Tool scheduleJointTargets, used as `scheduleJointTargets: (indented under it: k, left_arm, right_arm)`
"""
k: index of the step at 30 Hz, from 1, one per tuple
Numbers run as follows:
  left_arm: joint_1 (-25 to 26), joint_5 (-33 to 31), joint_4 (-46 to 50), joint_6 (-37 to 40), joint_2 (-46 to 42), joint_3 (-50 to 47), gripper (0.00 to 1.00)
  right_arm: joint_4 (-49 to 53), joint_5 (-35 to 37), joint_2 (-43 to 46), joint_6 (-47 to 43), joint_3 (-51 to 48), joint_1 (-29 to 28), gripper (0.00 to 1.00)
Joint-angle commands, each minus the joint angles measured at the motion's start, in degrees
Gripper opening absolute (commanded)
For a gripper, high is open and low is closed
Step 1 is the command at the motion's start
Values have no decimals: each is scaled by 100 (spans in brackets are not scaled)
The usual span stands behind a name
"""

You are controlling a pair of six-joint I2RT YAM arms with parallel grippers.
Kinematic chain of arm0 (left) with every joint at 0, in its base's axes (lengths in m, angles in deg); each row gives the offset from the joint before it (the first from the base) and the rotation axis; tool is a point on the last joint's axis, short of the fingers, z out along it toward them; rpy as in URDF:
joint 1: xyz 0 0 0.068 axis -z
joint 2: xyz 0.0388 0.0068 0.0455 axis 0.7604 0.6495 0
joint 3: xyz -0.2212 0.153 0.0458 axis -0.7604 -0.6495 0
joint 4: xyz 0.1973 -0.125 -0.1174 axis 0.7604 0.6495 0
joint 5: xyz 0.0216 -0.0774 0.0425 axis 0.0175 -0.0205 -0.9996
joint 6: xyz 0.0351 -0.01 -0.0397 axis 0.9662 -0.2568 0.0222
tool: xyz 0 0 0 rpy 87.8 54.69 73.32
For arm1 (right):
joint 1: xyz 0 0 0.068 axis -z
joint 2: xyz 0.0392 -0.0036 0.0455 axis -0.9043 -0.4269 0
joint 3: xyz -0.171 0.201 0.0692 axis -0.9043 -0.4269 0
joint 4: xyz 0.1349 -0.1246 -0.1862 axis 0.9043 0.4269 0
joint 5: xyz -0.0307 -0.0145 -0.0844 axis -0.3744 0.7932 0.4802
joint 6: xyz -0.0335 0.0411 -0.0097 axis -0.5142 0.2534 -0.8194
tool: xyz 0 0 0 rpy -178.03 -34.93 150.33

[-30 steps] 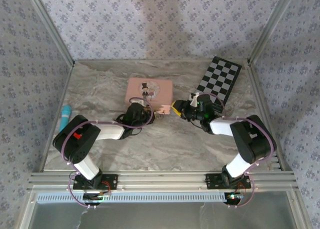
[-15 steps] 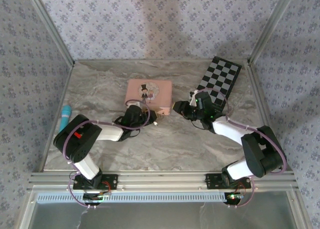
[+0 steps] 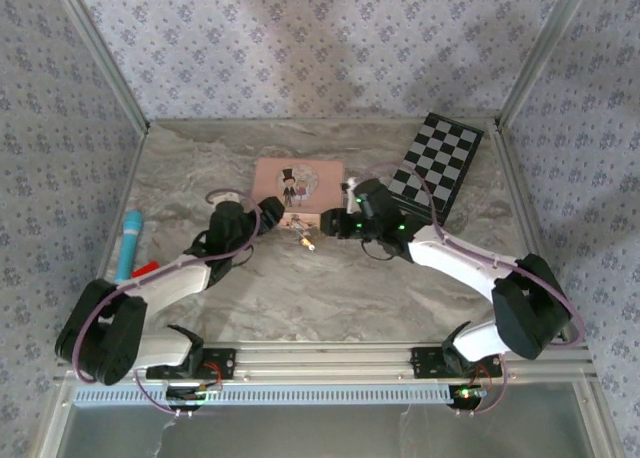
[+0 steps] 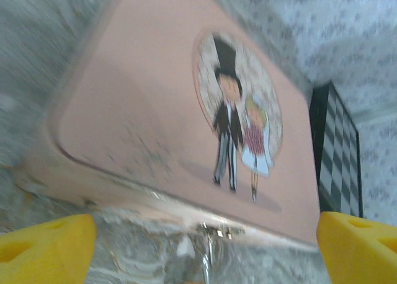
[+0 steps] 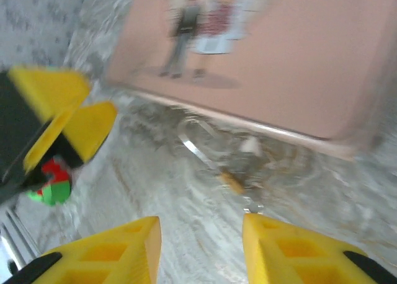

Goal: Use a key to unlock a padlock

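Two robot arms reach in from the near edge of a marble table (image 3: 330,303). The left gripper (image 3: 268,216) has just sprung wide apart, empty. The right gripper (image 3: 324,225) is partly apart, holding nothing. Between them the tiny brass padlock (image 3: 305,240) hangs from the pink box's clasp, so it likely needs regrasping

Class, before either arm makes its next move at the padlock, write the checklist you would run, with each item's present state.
1. Left gripper open, empty: ok.
2. Right gripper open, empty: ok.
3. Padlock hanging from pink box's clasp: ok.
4. Key found: cannot tell.
5. Shackle released: cannot tell, blurred.
6. Wrist views sharp: not ok.
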Motion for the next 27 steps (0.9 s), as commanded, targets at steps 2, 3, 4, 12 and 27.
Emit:
scheduleJointTargets:
  k: [2, 3, 4, 12, 27]
  left_arm:
    - [-591, -90, 816, 301, -476, 237, 95]
    - [-734, -81, 868, 311, -524, 267, 95]
    - [-896, -56, 872, 336, -560, 276, 97]
    - [-1790, 732, 384, 216, -88, 368, 97]
    - [-1422, 1673, 645, 562, -327, 242, 75]
  right_arm:
    - [1792, 1067, -498, -1430, 941, -624, 45]
    - [1962, 1074, -672, -1577, 1101, -688, 47]
    - [2138, 1058, -869, -1744, 1284, -755, 50]
    - [2118, 700, -1685, -2251, 1613, -871, 55]
    - [-506, -521, -2037, -2437, 280, -141, 54]
